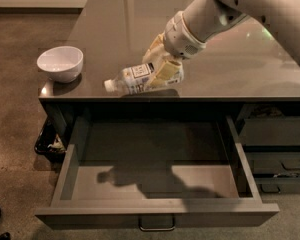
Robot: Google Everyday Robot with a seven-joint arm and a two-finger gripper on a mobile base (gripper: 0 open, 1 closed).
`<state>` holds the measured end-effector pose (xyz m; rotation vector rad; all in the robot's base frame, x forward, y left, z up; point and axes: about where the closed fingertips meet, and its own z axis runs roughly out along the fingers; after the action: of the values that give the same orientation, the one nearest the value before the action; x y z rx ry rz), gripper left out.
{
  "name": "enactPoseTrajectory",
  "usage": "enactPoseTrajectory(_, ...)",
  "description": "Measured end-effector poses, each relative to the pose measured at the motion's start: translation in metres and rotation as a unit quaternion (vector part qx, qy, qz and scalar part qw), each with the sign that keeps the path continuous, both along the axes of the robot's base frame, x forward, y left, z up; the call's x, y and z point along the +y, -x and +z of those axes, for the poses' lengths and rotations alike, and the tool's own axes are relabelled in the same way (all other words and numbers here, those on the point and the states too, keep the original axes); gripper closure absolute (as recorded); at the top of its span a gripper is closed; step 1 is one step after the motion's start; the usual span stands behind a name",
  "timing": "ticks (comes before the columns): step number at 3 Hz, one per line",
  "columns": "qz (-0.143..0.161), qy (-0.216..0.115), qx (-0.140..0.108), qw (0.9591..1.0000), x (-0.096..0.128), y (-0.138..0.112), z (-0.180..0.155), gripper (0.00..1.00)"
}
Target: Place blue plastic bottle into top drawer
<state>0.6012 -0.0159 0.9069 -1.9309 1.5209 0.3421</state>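
The pincer is seen near the front edge of the worktop, at the end of a white arm reaching in from the upper right. Its cream fingers are clenched around the base end of the blue plastic bottle. The bottle is held nearly flat, with its white cap pointed left and slightly down, just above the worktop surface. A white bowl is set upright on the worktop's left side, well apart from the bottle. Below the front edge, the top drawer is pulled fully out, with a small metal handle at the centre of its front panel. A shadow of the arm and bottle is cast on the drawer floor. Smaller drawers are seen lower at the right.
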Motion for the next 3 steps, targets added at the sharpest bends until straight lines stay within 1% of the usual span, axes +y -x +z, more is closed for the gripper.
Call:
enactPoseTrajectory(1,-0.015,0.033,-0.039,0.9986,0.015,0.037,0.032,1.00)
enactPoseTrajectory(2,-0.023,0.026,-0.045,0.9984,0.018,0.059,0.025,1.00)
enactPoseTrajectory(3,-0.040,0.004,-0.038,0.9985,0.009,0.076,-0.004,1.00)
